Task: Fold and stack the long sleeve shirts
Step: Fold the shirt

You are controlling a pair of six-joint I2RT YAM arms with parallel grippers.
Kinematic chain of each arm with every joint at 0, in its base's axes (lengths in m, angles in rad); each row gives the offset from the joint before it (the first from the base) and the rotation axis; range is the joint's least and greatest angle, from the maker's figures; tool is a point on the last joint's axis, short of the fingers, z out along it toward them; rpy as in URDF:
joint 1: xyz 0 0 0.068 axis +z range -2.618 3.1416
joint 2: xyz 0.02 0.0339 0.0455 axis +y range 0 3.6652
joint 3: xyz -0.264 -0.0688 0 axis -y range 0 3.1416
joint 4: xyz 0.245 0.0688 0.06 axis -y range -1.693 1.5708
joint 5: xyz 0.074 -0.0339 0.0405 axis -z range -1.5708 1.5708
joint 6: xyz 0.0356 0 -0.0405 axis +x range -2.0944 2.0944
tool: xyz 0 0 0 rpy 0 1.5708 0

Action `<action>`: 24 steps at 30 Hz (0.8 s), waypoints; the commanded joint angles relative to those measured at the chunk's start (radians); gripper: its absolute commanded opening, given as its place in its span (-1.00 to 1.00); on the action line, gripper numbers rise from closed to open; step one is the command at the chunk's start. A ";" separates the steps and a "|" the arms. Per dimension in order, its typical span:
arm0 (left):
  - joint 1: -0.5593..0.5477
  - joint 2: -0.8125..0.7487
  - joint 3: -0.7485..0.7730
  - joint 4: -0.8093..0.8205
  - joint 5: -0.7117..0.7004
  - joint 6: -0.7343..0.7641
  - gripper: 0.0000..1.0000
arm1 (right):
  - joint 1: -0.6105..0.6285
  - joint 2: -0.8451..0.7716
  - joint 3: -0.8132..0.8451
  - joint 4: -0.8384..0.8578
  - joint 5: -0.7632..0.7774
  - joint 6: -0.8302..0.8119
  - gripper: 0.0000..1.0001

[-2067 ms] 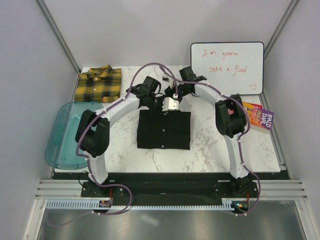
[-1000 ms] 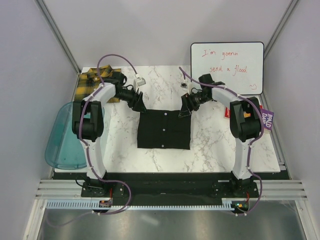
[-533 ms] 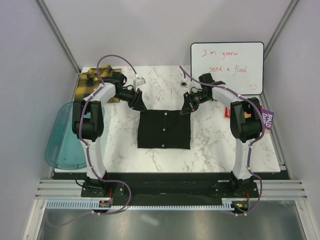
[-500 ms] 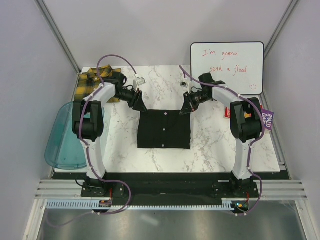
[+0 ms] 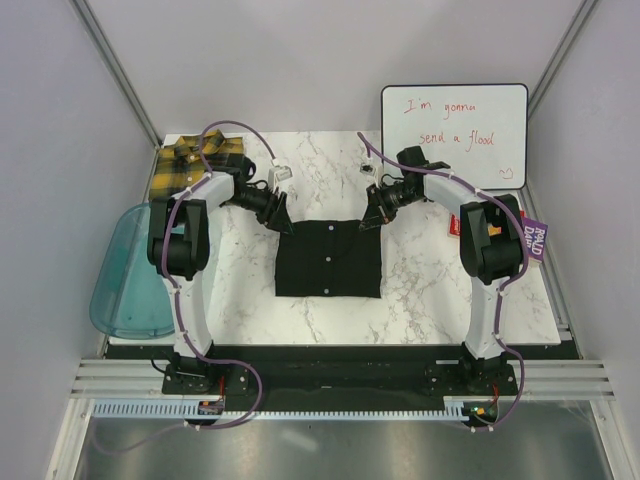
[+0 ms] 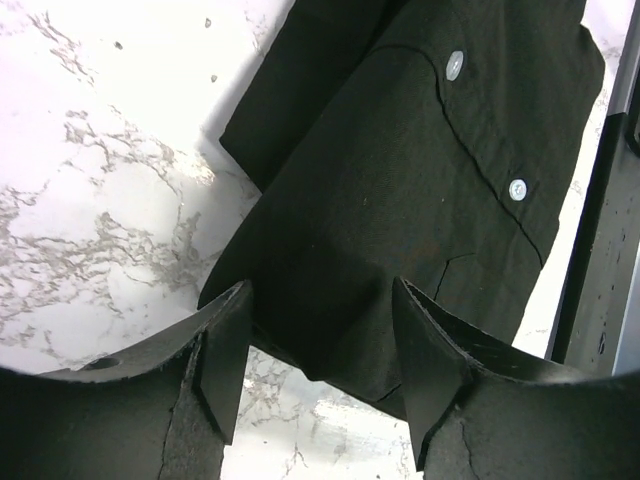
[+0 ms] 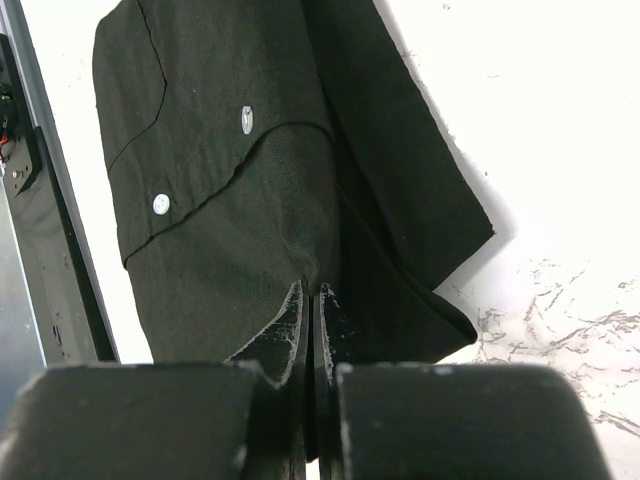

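The book (image 5: 533, 242) at the table's right edge is half hidden behind the right arm, and only "ROALD DAHL" reads on its cover. The plaid shirt (image 5: 182, 170) lies folded in the far left corner, partly crossed by the left arm and its cable. The whiteboard (image 5: 453, 135) says "I'm gonna send a flood". The black shirt (image 5: 328, 262) lies folded mid-table. The right claw (image 7: 312, 295) is pinched tight on its far right corner. The left claw (image 6: 320, 290) stands wide over its far left corner, holding nothing. A blue tub (image 5: 115, 275) hangs off the left edge.
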 commanded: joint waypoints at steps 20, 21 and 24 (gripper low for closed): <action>0.036 -0.093 -0.057 0.231 0.014 -0.224 0.88 | 0.011 -0.034 0.012 -0.018 -0.041 -0.061 -1.00; 0.036 -0.087 -0.055 0.227 0.021 -0.226 0.95 | 0.011 -0.034 0.012 -0.018 -0.040 -0.062 -1.00; 0.037 -0.062 -0.064 0.216 0.031 -0.235 0.99 | 0.011 -0.034 0.012 -0.023 -0.040 -0.076 -1.00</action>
